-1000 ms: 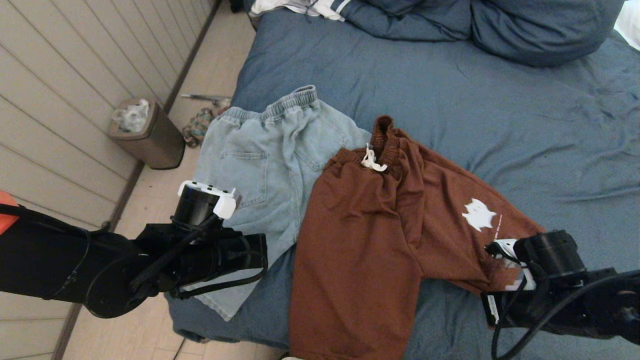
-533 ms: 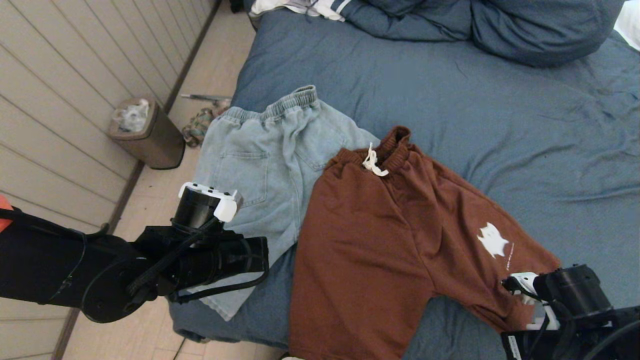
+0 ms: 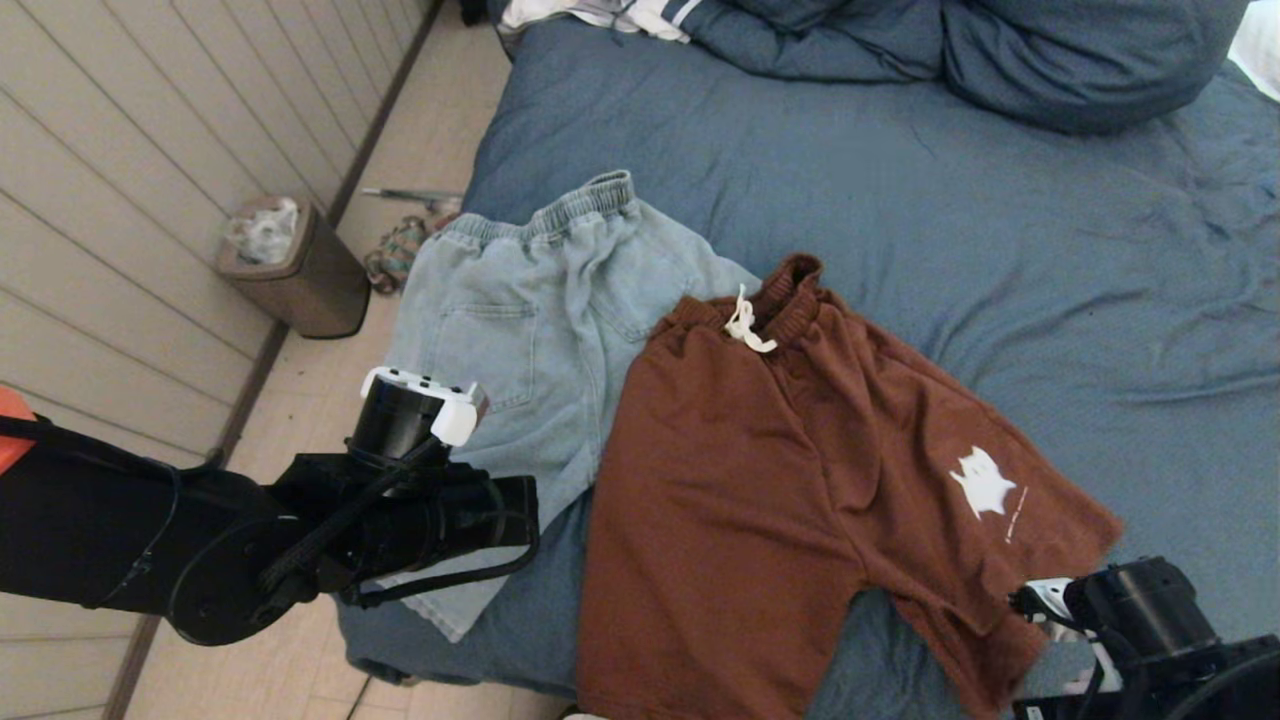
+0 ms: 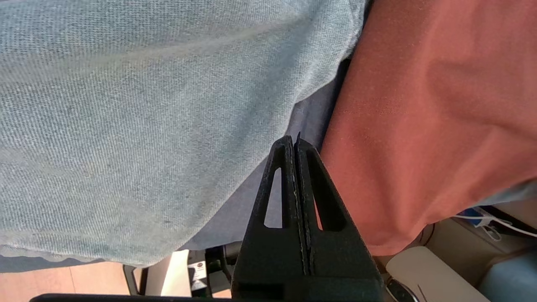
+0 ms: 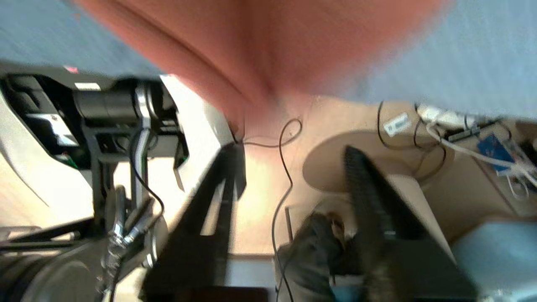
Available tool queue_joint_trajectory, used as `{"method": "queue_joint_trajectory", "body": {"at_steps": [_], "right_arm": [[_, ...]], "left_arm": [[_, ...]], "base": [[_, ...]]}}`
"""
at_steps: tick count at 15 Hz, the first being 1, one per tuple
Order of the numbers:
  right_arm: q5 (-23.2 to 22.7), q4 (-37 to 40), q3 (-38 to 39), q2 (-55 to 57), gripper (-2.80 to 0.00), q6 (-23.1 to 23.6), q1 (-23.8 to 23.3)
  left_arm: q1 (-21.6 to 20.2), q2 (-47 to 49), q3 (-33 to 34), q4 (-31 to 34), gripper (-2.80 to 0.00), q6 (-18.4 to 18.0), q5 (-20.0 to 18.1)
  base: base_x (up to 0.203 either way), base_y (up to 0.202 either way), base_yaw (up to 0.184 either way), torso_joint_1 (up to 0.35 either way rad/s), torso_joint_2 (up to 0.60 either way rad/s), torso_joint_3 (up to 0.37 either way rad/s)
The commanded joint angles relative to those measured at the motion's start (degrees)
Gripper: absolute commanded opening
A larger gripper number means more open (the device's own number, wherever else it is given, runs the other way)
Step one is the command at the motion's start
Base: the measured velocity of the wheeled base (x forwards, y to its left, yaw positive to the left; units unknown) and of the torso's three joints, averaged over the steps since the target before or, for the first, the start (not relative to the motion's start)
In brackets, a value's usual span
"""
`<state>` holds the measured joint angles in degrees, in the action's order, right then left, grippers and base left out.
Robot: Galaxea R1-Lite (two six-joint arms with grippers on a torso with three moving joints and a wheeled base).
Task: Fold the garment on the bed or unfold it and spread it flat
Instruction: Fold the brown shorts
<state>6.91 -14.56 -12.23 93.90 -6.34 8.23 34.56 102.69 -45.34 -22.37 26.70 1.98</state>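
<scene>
Bed (image 3: pixel 1000 250): carrying both garments on its slate-blue cover; it is taking up most of the head view.
Brown shorts (image 3: pixel 800 480): lying spread open on the near part of the bed, waistband pointing toward the pillows, both legs fanning toward the near edge; one leg is hanging over that edge.
Drawstring (image 3: pixel 745 325): sitting white at the waistband of the brown shorts.
White print (image 3: pixel 983 482): showing on the leg of the brown shorts nearest the right pincer.
Denim shorts (image 3: pixel 530 330): lying beside the brown shorts on the side toward the wall, their edge tucked under the brown ones, one leg drooping over the bed's near edge.
Left pincer (image 4: pixel 295 144): pressing its fingers tightly together with nothing between them; it is hovering over the strip of bed cover between the denim shorts and the brown shorts.
Right pincer (image 5: pixel 293 159): standing with its fingers spread apart and gripping nothing; it is sitting just off the hem of the brown shorts' leg, at the bed's near edge.
Pillows (image 3: pixel 1050 60): lying bunched at the far end of the bed, well apart from the brown shorts.
Bin (image 3: pixel 290 265): standing on the floor beside the bed, by the wall, on the denim shorts' side.
</scene>
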Motion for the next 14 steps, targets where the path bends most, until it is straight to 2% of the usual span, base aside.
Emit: {"method": "queue_joint_trajectory", "body": {"at_steps": [1,5,7,8,11,14], "right_arm": [[0.1,-0.2,0.9,0.0,0.00,-0.2,-0.5],[-1.3,-3.5,0.8,-3.8,0.00,-0.2,-2.4],[-5.2,-7.4,-0.7,-9.4,0.00,-0.3,-3.1],[-7.0,-8.6,-4.0,-13.4,0.00,-0.5,-3.5],[-8.3,-3.8,-23.3,-15.4,0.00,-3.1,-4.9],[-6.4,8.1,-44.0,-9.8,0.00,-10.7,-8.1]], "left_arm": [[0.5,-0.5,0.2,-0.2,-2.80,0.2,0.0],[0.5,0.1,0.1,-0.2,-2.80,0.2,0.0],[1.3,0.0,0.1,-0.2,-2.80,0.4,-0.1],[1.4,0.1,0.0,-0.3,-2.80,0.5,0.1],[1.1,-0.7,-0.5,-0.4,-2.80,1.2,1.3],[1.1,-1.1,-0.5,-0.2,-2.80,2.4,1.4]], "base": [[0.000,0.000,0.000,0.000,0.00,0.000],[0.000,0.000,0.000,0.000,0.00,0.000],[0.000,0.000,0.000,0.000,0.00,0.000],[0.000,0.000,0.000,0.000,0.00,0.000],[0.000,0.000,0.000,0.000,0.00,0.000],[0.000,0.000,0.000,0.000,0.00,0.000]]}}
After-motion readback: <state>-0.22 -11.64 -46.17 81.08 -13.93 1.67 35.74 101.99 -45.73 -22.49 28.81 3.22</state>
